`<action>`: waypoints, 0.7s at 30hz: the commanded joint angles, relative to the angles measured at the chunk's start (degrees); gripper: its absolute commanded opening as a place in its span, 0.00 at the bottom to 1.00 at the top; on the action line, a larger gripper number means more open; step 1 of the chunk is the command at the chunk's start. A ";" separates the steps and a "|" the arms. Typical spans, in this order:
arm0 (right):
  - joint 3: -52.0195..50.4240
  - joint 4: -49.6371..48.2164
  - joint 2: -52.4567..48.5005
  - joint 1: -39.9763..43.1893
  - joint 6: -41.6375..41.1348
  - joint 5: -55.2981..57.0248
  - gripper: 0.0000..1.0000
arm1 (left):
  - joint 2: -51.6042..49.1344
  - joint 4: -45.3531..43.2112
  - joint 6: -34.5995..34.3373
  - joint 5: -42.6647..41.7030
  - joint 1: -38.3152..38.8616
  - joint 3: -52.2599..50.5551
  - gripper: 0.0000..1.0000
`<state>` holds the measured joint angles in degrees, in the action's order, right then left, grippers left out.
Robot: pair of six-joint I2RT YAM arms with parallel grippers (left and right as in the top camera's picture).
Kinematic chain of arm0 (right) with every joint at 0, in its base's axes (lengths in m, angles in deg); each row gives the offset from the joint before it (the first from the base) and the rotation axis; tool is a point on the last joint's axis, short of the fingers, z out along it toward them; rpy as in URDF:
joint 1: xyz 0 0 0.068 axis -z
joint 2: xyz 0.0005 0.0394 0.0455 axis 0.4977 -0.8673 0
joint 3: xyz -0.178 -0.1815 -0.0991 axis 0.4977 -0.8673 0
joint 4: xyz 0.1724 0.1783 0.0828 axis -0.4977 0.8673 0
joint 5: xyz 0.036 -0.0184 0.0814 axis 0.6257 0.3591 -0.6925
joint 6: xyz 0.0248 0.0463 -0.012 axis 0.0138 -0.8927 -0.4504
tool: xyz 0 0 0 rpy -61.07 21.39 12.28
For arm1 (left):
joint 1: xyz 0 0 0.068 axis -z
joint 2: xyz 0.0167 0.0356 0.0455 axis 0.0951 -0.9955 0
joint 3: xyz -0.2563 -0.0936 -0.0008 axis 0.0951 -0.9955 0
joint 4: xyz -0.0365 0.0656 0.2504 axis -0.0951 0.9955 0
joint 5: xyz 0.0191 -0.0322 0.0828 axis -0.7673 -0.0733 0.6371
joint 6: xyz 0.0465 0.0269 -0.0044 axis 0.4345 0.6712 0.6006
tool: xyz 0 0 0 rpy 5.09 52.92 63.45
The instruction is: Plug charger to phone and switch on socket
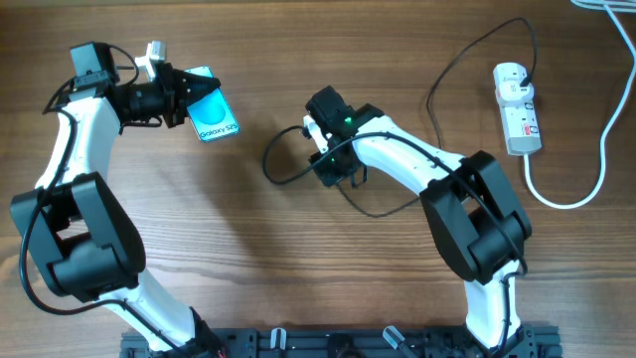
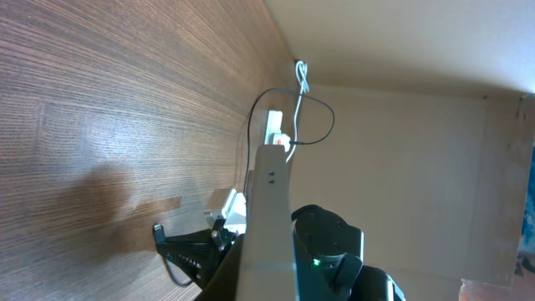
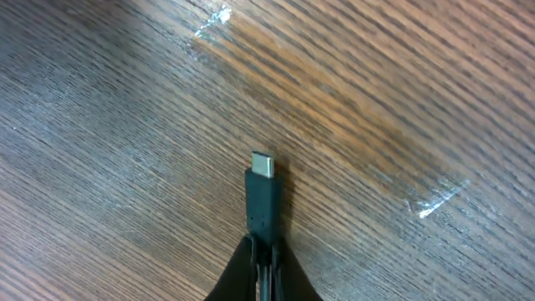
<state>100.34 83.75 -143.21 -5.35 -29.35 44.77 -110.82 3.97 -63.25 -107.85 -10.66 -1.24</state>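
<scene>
My left gripper (image 1: pixel 189 94) is shut on the light blue phone (image 1: pixel 213 115) and holds it above the table at the far left; in the left wrist view the phone's pale edge (image 2: pixel 269 217) points toward the right arm. My right gripper (image 1: pixel 320 149) is shut on the charger's black plug tip (image 3: pixel 262 196), whose metal end sticks out above the wood. The thin black cable (image 1: pixel 442 80) loops under the right arm and runs to the white socket strip (image 1: pixel 519 109) at the far right, where its round plug sits.
A thick white cord (image 1: pixel 586 149) curves from the socket strip toward the right edge. The black rail (image 1: pixel 338 343) of the arm bases runs along the near edge.
</scene>
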 commanded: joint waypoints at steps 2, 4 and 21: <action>-3.19 0.98 -1.25 0.17 -2.99 4.07 0.13 | 0.07 0.00 -0.07 -2.36 0.24 0.26 0.04; -3.78 1.07 -1.25 0.11 -3.45 4.07 0.17 | 0.07 0.02 -0.07 -2.23 0.24 0.26 0.04; -3.85 -0.42 -1.25 -4.55 -0.70 7.80 0.19 | 0.07 0.22 -0.07 -2.25 0.24 0.26 0.04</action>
<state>98.75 82.92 -142.18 -9.59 -32.32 55.75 -110.82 4.19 -63.23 -107.85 -10.66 -1.24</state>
